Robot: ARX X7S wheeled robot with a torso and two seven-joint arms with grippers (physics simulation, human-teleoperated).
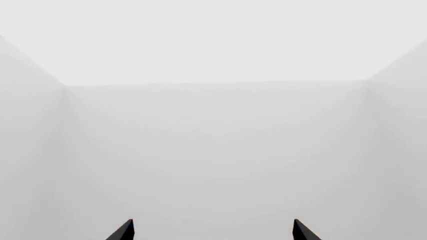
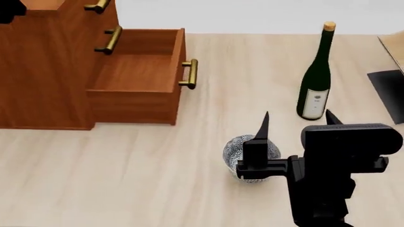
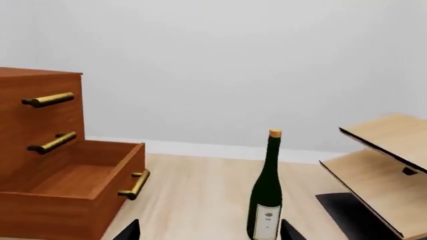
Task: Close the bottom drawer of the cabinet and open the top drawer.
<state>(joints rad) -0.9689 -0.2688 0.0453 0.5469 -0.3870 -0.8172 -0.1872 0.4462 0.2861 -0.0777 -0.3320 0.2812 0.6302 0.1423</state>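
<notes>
The reddish-brown cabinet (image 2: 44, 71) stands at the far left of the head view and also shows in the right wrist view (image 3: 33, 125). Its bottom drawer (image 2: 142, 78) is pulled out, empty, with its brass handle (image 2: 189, 73) facing right; it also shows in the right wrist view (image 3: 80, 190). The top drawer (image 3: 50, 100) is shut, as is the middle one. My right gripper (image 2: 296, 120) is open and empty, low in the head view, well right of the drawer. My left gripper (image 1: 212, 230) is open, facing only blank wall; only a dark edge of it shows in the top left corner of the head view.
A dark green wine bottle (image 2: 317, 75) stands just beyond my right gripper. A patterned glass bowl (image 2: 246, 153) sits under the gripper's left finger. A pale wooden rack (image 3: 393, 165) on a black base (image 2: 388, 92) stands at the right.
</notes>
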